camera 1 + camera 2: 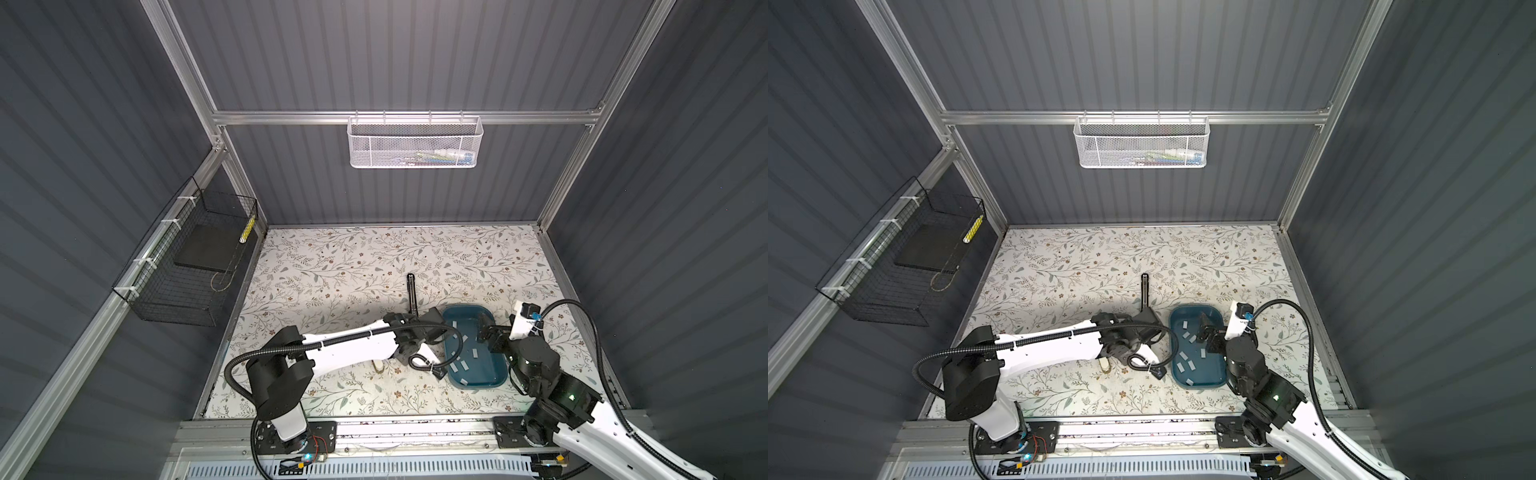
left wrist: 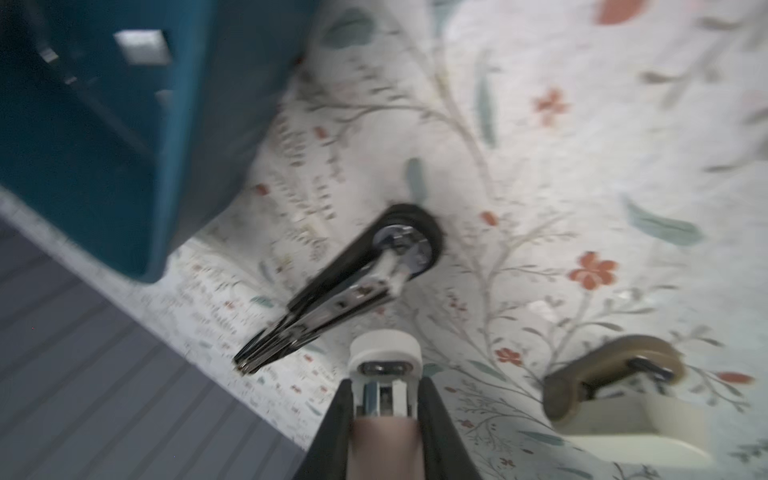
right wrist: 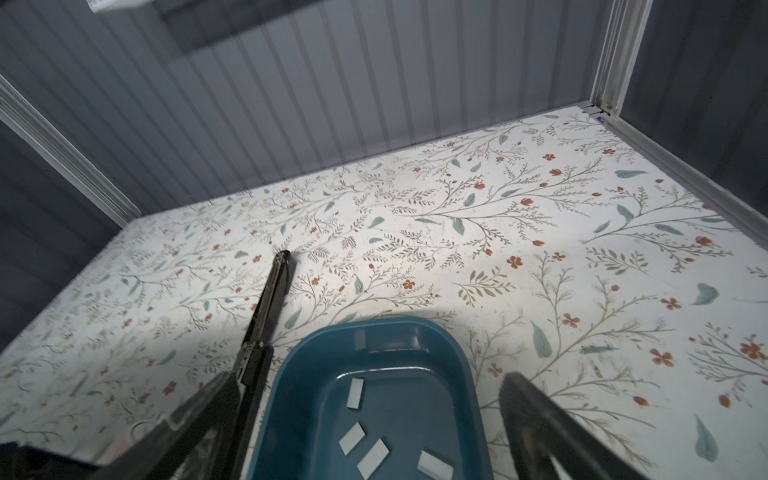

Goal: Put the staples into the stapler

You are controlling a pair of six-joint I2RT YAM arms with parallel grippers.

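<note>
Staples (image 3: pixel 355 393) lie in a blue tray (image 3: pixel 456 352).
Left gripper (image 2: pixel 384 392) pinches a white stapler (image 2: pixel 384 347); right gripper (image 3: pixel 368 384) hangs spread above.

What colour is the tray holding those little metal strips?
Dark teal blue. The tray shows best in the right wrist view.

The far half of the table (image 1: pixel 457 253) lies bare from left to right, broken only by the opened black stapler (image 1: pixel 411 291), which stretches far-to-near in the middle. Nearer, the left arm (image 1: pixel 353 343) bars the middle, a beige stapler (image 1: pixel 379 366) lying just on its near side. The left gripper (image 2: pixel 386 399), clamped on a pink-and-white stapler (image 2: pixel 384 349), hangs just left of the blue tray (image 1: pixel 482 385); the right gripper (image 1: pixel 484 322), jaws wide, hovers over its far end. The near strip is free.
</note>
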